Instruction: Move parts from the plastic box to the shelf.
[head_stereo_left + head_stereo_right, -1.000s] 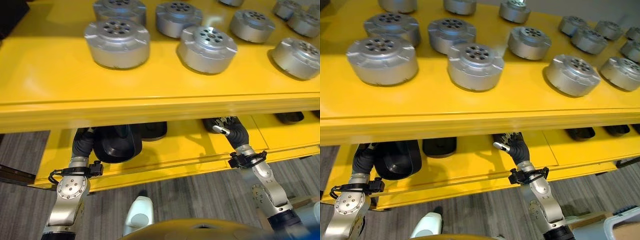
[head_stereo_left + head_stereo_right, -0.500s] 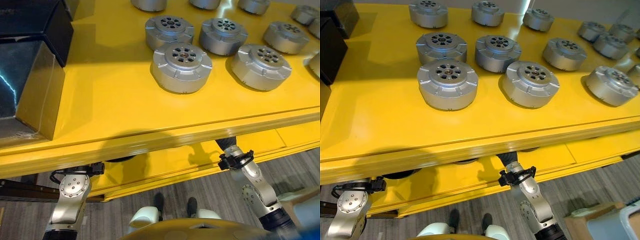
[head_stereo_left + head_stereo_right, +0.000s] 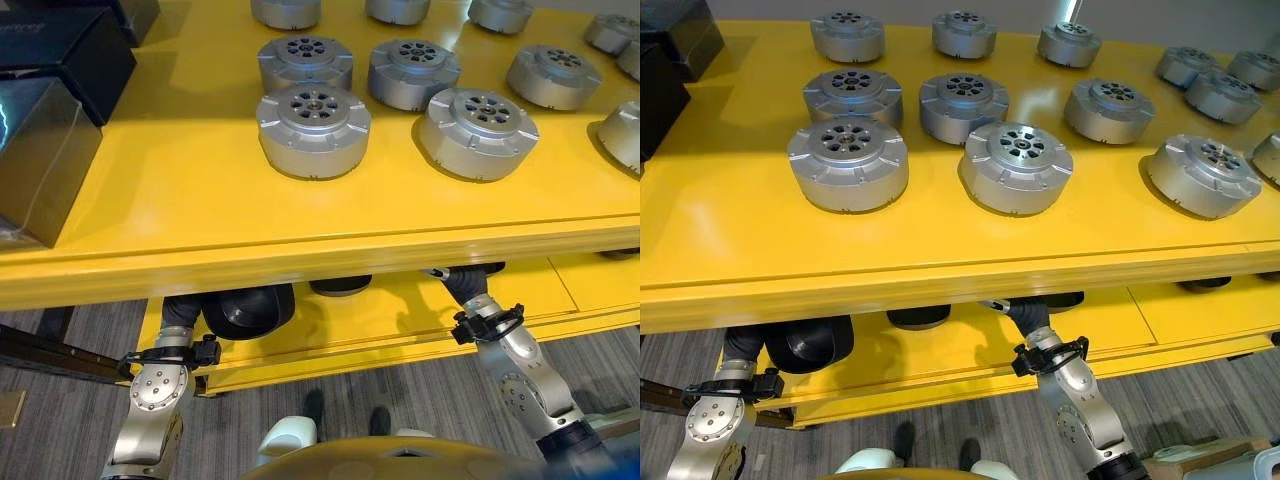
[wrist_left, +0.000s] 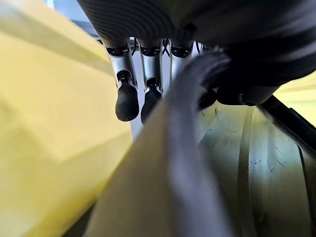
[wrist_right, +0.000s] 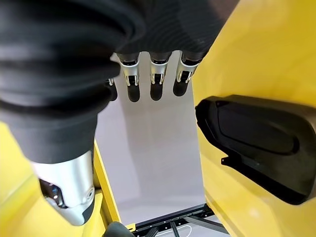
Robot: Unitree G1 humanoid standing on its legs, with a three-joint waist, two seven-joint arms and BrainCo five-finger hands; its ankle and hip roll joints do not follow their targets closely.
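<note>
No readable text, label or number is showing anywhere on the yellow metal shelf (image 3: 730, 250) or near it.

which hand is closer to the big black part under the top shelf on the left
Left. The left hand is right against the black part on the lower shelf, fingers alongside its rim. The right hand is well off to the other side, under the top shelf.

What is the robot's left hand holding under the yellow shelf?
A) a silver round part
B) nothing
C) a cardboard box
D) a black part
D: the left hand reaches under the top yellow shelf with its fingers against a black part on the lower level.
</note>
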